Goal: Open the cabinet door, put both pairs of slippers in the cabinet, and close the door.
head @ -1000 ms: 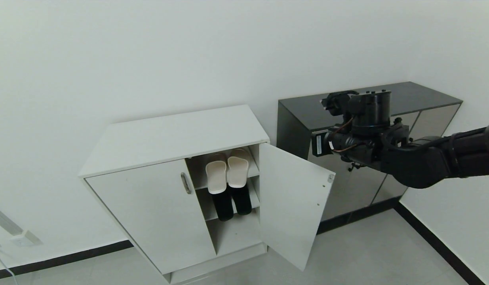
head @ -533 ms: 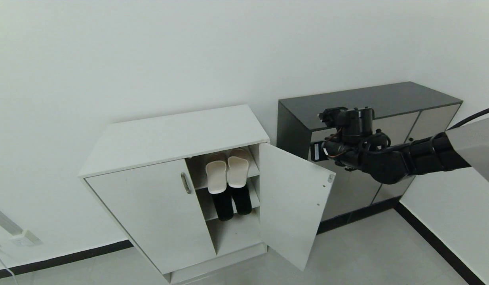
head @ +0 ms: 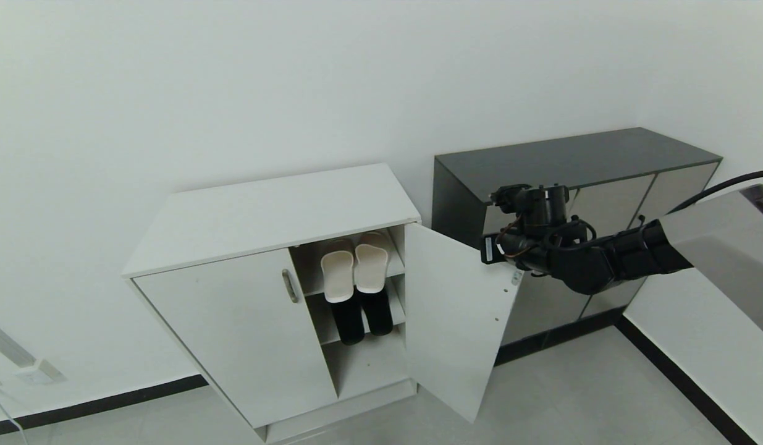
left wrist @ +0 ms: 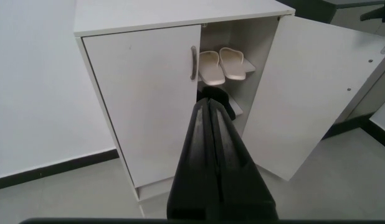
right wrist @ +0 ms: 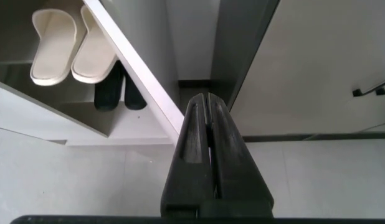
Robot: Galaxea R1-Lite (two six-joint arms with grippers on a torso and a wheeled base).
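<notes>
White slippers above black slippers in cabinet, right arm beside open door

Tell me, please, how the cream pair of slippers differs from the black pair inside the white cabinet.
Colour: the cream pair of slippers is pale, the black pair of slippers dark. Height: the cream pair lies on the upper shelf, the black pair one shelf below. Shared: each pair lies side by side in the white cabinet, where the right door stands open.

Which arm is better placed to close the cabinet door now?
Right. The right gripper, shut, is beside the free edge of the open door, on its outer side, ready to push. The left gripper is farther back, facing the cabinet front.
</notes>
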